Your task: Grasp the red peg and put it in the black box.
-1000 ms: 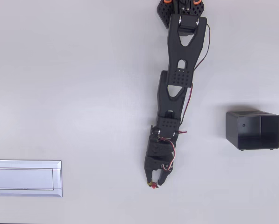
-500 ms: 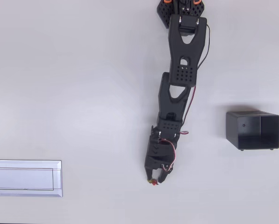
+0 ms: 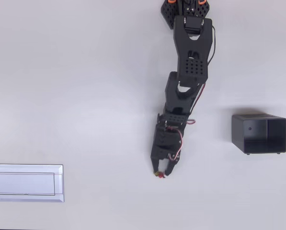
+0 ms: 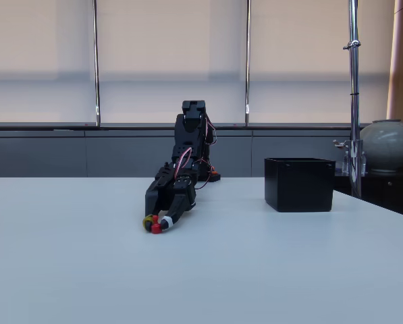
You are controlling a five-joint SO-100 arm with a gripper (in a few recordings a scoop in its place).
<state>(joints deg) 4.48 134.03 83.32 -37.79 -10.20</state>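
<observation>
The tiny red peg (image 3: pixel 160 175) sits between the fingertips of my black gripper (image 3: pixel 161 174), which is shut on it, in the lower middle of the overhead view. In the fixed view the red peg (image 4: pixel 156 229) shows at the tips of the gripper (image 4: pixel 156 223), just above or touching the table. The black box (image 3: pixel 259 134) stands open-topped far to the right of the gripper in the overhead view. In the fixed view the black box (image 4: pixel 299 183) stands upright to the right of the arm.
A flat white tray (image 3: pixel 26 182) lies at the lower left edge of the overhead view, far from the gripper. In the fixed view a metal pole (image 4: pixel 354 94) and a round vase (image 4: pixel 389 145) stand beyond the table's right side.
The arm has drawn back toward its base. The gripper and the red peg moved together upward in the overhead view, slightly to the right.
</observation>
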